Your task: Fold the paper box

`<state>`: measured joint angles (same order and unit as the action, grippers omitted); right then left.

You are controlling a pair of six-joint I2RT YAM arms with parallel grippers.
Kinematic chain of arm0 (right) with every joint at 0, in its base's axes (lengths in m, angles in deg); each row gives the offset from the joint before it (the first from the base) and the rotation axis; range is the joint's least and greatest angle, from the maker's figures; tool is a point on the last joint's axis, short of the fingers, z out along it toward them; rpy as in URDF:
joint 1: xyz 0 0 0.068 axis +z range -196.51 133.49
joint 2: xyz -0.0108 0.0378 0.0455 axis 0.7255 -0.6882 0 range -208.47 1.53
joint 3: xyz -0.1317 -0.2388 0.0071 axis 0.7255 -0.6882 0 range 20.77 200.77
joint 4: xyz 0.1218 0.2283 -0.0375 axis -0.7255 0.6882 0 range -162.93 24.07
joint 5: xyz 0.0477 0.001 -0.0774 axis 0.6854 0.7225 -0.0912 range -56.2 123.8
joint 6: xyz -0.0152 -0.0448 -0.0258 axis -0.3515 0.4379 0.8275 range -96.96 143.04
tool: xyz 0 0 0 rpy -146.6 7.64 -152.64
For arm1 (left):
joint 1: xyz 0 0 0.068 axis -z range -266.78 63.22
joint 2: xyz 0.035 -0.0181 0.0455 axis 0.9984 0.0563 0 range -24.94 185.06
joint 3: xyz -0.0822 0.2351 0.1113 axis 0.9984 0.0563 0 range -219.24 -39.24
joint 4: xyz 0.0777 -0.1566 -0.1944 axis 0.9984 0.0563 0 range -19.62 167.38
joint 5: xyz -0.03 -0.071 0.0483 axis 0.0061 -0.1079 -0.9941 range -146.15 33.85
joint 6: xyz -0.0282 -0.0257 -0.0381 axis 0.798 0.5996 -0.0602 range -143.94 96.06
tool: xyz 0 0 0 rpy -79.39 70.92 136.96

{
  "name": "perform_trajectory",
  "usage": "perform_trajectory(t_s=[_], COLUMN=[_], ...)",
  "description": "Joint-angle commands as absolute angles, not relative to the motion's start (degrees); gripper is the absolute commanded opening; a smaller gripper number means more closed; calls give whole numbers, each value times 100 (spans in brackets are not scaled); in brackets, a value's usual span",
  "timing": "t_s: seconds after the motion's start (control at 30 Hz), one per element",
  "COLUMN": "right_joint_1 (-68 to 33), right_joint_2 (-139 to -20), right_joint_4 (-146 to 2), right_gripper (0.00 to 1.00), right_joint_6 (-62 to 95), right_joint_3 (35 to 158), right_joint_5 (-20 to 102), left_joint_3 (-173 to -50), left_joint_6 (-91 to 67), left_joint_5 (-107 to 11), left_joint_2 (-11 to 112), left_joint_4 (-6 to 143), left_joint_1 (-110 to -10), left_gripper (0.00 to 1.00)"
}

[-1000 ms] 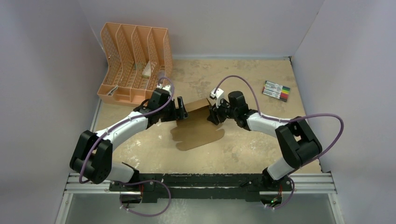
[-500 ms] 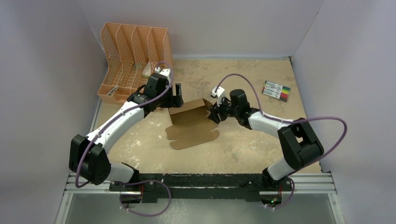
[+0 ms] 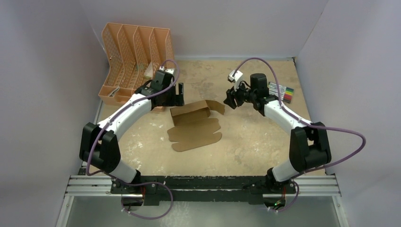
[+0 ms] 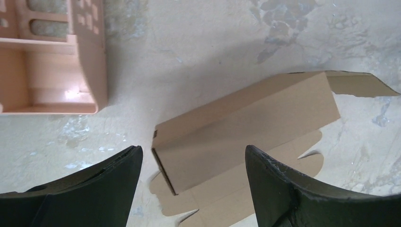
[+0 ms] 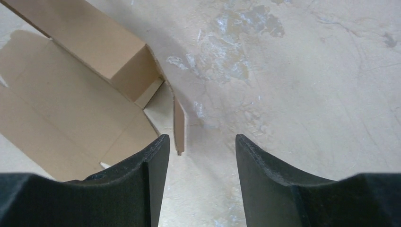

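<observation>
The paper box [image 3: 195, 126] is plain brown cardboard lying mid-table. Its far part is folded up into a long raised section, and its near scalloped flaps lie flat. My left gripper [image 3: 178, 95] is open and empty, above the box's far left end and not touching it. In the left wrist view the box [image 4: 246, 123] lies below and between the open fingers of the left gripper [image 4: 194, 151]. My right gripper [image 3: 231, 100] is open and empty, to the right of the box. The right wrist view shows the box's right end [image 5: 71, 104] with a small flap standing just ahead of the right gripper [image 5: 202, 138].
A peach-orange slotted organizer [image 3: 135, 59] stands at the back left, close behind the left gripper, and its corner shows in the left wrist view [image 4: 52, 71]. A pack of markers [image 3: 280, 91] lies at the back right, near the right wrist.
Both grippers let go of the box and drew away, the left toward the organizer and the right toward the back right. The box stayed partly folded and shifted slightly.
</observation>
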<state>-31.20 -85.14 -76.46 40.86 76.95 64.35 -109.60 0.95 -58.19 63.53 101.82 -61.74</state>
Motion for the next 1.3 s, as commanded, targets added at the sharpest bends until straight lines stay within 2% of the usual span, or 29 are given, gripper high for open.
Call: perform_trajectory(t_s=[0.0,0.27,0.93,1.1,1.27], right_joint_1=[-3177,-2962,-1978,-1836,-1763], right_joint_2=[-8919,-9669,-9810,-10031,-10288], right_joint_4=[-7481,-7746,-9255,-10024,-10562], right_gripper=[55,58,58,53,43], right_joint_6=[4717,4939,4260,4082,3982], right_joint_3=[8168,8282,7495,7347,7314], right_joint_5=[6423,6936,6976,6552,6463], left_joint_3=[-10807,-10337,-9933,-9949,-9973], left_joint_6=[235,498,622,548,436], left_joint_5=[-5889,-5391,-4033,-3843,-3738], left_joint_2=[5984,5915,6180,6234,6251], left_joint_4=[10107,9998,9373,9425,9530], left_joint_1=[-6466,-6638,-6633,-6630,-6637], left_gripper=[80,80,78,78,77])
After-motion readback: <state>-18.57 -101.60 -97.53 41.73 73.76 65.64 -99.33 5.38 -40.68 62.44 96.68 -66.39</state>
